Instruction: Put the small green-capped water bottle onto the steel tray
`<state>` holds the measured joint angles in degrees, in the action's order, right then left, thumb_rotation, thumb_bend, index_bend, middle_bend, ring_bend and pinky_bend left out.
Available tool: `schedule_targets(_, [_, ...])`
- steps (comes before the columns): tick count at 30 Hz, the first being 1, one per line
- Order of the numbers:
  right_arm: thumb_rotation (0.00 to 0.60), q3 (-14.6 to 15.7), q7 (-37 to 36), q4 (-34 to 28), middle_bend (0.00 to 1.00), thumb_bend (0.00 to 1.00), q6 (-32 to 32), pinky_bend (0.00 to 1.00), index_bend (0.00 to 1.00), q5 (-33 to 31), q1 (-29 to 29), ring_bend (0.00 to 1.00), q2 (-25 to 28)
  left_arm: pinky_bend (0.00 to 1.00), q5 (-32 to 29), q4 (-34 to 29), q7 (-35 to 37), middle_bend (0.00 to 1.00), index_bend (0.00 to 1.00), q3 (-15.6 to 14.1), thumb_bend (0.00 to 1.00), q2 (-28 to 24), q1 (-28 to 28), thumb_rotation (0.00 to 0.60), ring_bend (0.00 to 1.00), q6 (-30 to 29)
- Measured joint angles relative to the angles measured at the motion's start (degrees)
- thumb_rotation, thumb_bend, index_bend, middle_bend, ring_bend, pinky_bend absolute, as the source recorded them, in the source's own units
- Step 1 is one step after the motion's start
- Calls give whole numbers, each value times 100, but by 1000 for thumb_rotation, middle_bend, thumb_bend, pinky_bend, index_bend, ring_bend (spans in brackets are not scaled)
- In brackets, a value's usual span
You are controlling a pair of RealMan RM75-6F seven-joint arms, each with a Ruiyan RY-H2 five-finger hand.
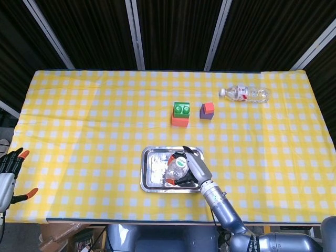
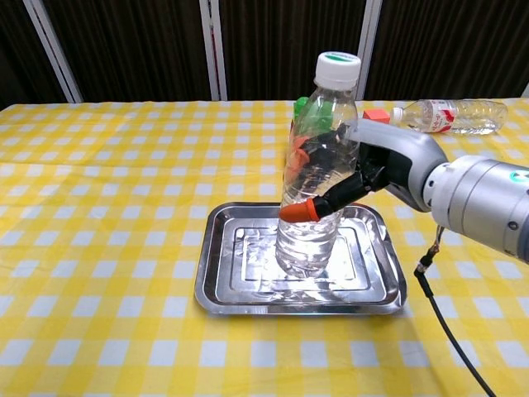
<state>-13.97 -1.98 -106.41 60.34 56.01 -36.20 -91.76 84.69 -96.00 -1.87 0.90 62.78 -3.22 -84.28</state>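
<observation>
The small clear water bottle (image 2: 318, 169) with its green-topped white cap (image 1: 181, 161) is held upright over the steel tray (image 2: 240, 285), its base still above the tray floor. My right hand (image 2: 368, 169) grips it around the middle, orange fingertips wrapped on its near side; in the head view this right hand (image 1: 194, 170) sits over the tray (image 1: 152, 173) at its right half. My left hand (image 1: 8, 176) hangs open off the table's left edge, holding nothing.
A green-on-orange block stack (image 1: 180, 114) and a red-on-purple block stack (image 1: 207, 111) stand behind the tray. A second, longer bottle (image 1: 245, 94) lies on its side at the back right. Yellow checked cloth covers the table.
</observation>
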Motion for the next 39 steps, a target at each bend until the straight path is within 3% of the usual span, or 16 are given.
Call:
schedule_targets(9, [600,65,-248,232,688,828,164,0,886,275,229,378,37,0,-21,8,-97,0,36,-5,142,36,-18,600,0,49])
schedule_targets(29, [600,259,-754,1150,679,813,264,0,854,750,547,369,-520,0,-49,16,-159,0,36,1,142,64,-25,600,0,65])
schedule_targets(35, [600,344,-710,1158,569,423,79,0,650,874,543,286,-410,0,-49,9,-217,0,36,-6,141,85,-35,600,0,86])
schedule_targets(39, [600,383,-701,1074,391,245,-142,0,344,892,509,193,-288,0,-56,2,-236,0,36,-3,142,92,-36,600,0,84])
